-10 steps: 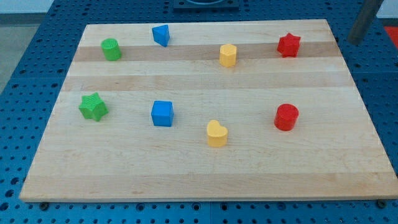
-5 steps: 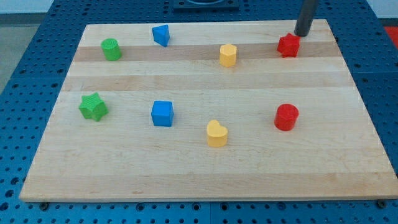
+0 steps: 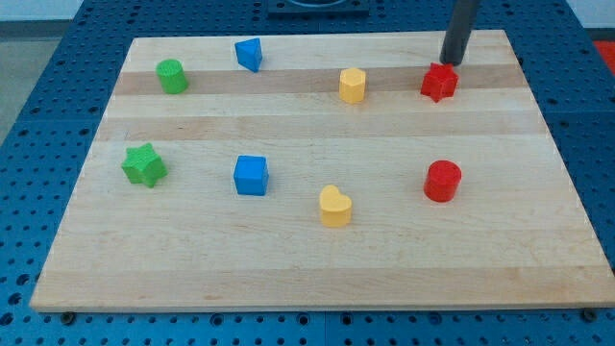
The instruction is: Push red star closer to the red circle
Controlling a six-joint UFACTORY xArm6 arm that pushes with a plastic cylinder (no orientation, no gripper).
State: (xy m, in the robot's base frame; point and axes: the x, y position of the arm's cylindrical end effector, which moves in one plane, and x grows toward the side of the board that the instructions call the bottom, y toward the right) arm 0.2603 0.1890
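The red star (image 3: 439,83) lies near the view's top right on the wooden board (image 3: 317,259). My tip (image 3: 450,62) touches the star's upper right edge, just above it. The red circle (image 3: 443,181) stands lower on the board, almost straight below the star, well apart from it.
A yellow hexagon (image 3: 353,85) sits left of the red star. A yellow heart (image 3: 334,207) lies left of the red circle. A blue cube (image 3: 251,175), a blue triangle (image 3: 249,54), a green star (image 3: 144,165) and a green cylinder (image 3: 172,75) are on the left half.
My rod came in from the view's top right to the red star. The star has slid a little down and to the left.
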